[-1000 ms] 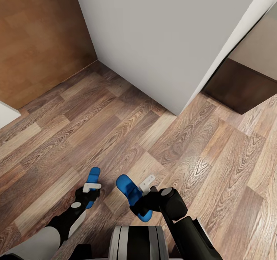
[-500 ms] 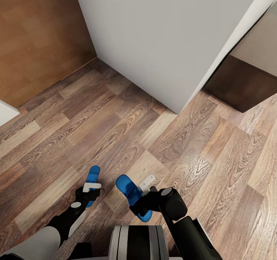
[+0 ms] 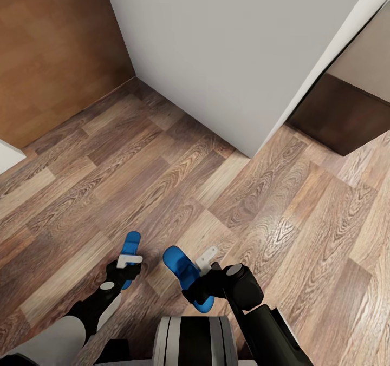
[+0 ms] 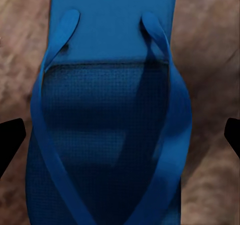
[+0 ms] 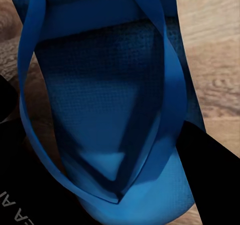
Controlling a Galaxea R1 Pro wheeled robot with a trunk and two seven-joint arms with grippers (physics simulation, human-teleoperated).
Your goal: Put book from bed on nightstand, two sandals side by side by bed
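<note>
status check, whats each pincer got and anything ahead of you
Left pincer open over one blue sandal. Right pincer shut on the other sandal. Only the right one carried above wood floor. White wall corner ahead.

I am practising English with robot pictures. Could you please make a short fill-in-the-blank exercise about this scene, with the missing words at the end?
1. The right hand holds a sandal of the colour ____.
2. The left hand is open above one sandal and the right hand grips the other sandal, so the robot carries ____ sandal.
3. The floor under the robot is made of ____ planks.
4. Ahead of the robot stands the corner of a plain, light grey ____.

Missing words: blue; one; wooden; wall
</note>
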